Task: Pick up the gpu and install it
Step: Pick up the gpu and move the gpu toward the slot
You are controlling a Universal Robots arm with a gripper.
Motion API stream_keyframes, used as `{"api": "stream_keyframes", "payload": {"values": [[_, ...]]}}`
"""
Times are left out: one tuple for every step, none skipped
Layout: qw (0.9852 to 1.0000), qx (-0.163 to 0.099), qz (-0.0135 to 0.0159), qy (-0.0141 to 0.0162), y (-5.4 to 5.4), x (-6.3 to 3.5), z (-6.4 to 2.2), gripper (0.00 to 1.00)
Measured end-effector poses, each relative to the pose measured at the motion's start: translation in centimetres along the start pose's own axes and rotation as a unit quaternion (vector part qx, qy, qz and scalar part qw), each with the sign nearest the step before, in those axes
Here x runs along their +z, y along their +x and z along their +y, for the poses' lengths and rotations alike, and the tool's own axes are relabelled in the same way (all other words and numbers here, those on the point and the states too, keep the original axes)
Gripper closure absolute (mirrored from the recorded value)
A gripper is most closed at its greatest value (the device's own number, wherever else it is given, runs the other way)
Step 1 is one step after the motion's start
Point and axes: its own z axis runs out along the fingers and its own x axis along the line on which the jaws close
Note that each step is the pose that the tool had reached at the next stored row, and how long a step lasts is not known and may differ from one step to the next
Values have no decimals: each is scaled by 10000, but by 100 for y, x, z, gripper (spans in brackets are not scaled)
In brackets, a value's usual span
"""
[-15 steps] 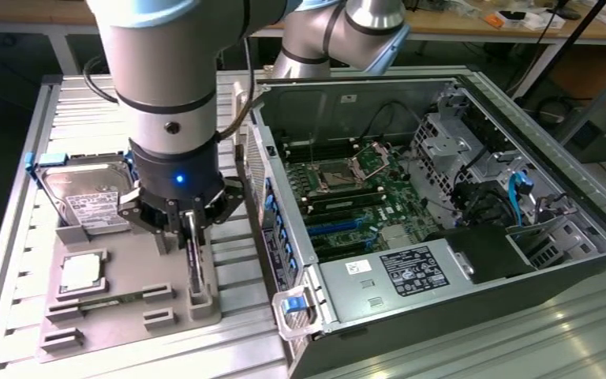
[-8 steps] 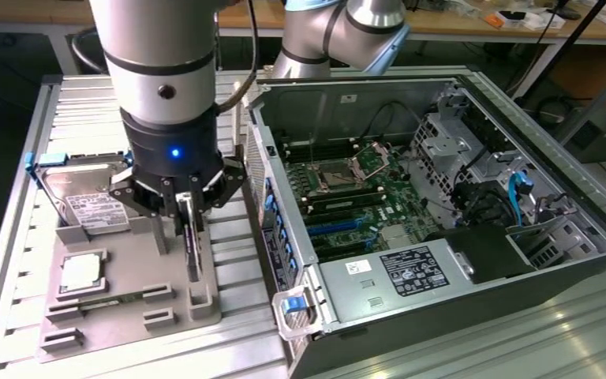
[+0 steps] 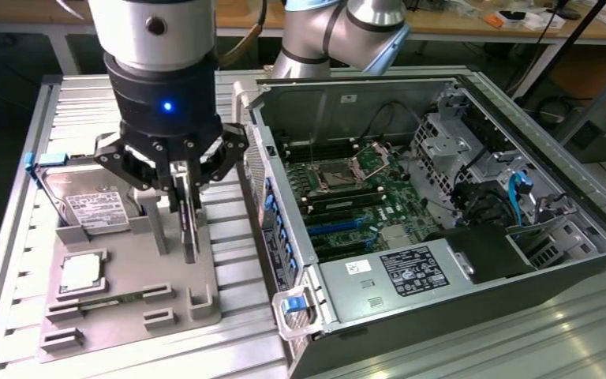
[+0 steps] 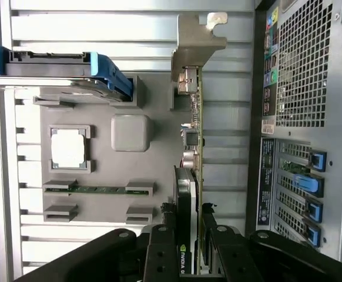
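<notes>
The gpu (image 3: 189, 235) stands on edge over the grey fixture plate (image 3: 135, 288), left of the open computer case (image 3: 555, 292) in the exterior view. My gripper (image 3: 183, 193) hangs straight above it, fingers down either side of the card's upper edge, shut on it. In the wrist view the gpu (image 4: 190, 153) shows edge-on: green board, black cooler, silver bracket (image 4: 197, 41) at the far end. The gripper (image 4: 190, 254) clamps the cooler end, one black finger (image 4: 162, 249) on each face. I cannot tell whether the card's lower edge still rests on the plate.
A silver hard drive (image 3: 87, 201) with a blue clip and a square processor chip (image 3: 82, 271) sit on the same plate, and a memory stick (image 4: 97, 190) lies in its holders. The case's motherboard (image 3: 366, 197) lies exposed. The case's rear slots with blue latches (image 4: 309, 185) are close beside the card.
</notes>
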Motion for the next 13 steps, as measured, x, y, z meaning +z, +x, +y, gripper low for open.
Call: {"api": "stream_keyframes", "payload": {"values": [[10000,0,0,0,1,-39,-1,73],[10000,0,0,0,1,-87,-2,73],[10000,0,0,0,2,-136,-3,73],[10000,0,0,0,3,-197,-4,73],[10000,0,-1,-1,3,-240,-5,73],[10000,0,0,0,4,-283,-6,73],[10000,0,0,0,5,-331,-7,73],[10000,0,0,0,5,-371,-8,73],[10000,0,0,0,6,-427,-9,73],[10000,0,0,0,8,-517,-11,73],[10000,0,0,-1,9,-595,-12,73],[10000,0,1,0,10,-647,-14,73],[10000,0,0,0,10,-691,-14,73]]}}
